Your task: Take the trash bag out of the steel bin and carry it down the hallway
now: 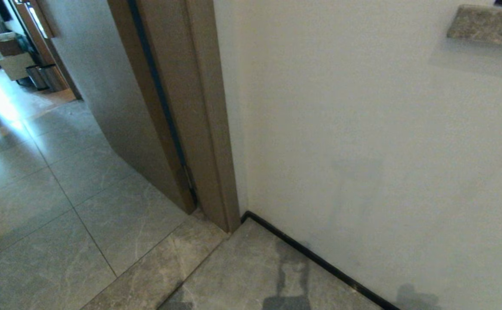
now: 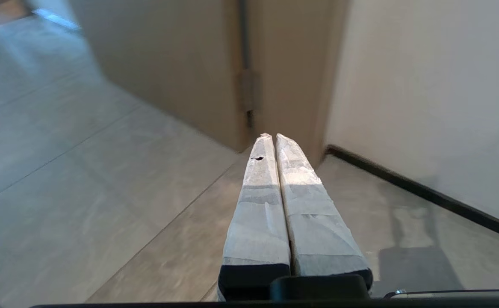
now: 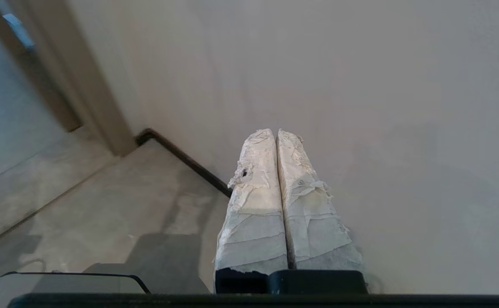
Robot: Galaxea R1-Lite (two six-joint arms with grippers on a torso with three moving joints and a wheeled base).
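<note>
Only the head view shows 2 small dark steel bins (image 1: 44, 77) far off at upper left, down the grey-tiled hallway (image 1: 40, 181), past a brown wooden door frame (image 1: 199, 129). No trash bag can be seen. Left gripper (image 2: 273, 136) and right gripper (image 3: 275, 131) hover above floor, tape-wrapped fingers pressed together, empty.

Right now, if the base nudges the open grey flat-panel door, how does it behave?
Probably swings, not slides: the door hangs on a metal hinge at the brown wooden frame. Likely stiff and heavy: tall, flat, solid-looking panel. Won't tip, I'd guess.
</note>
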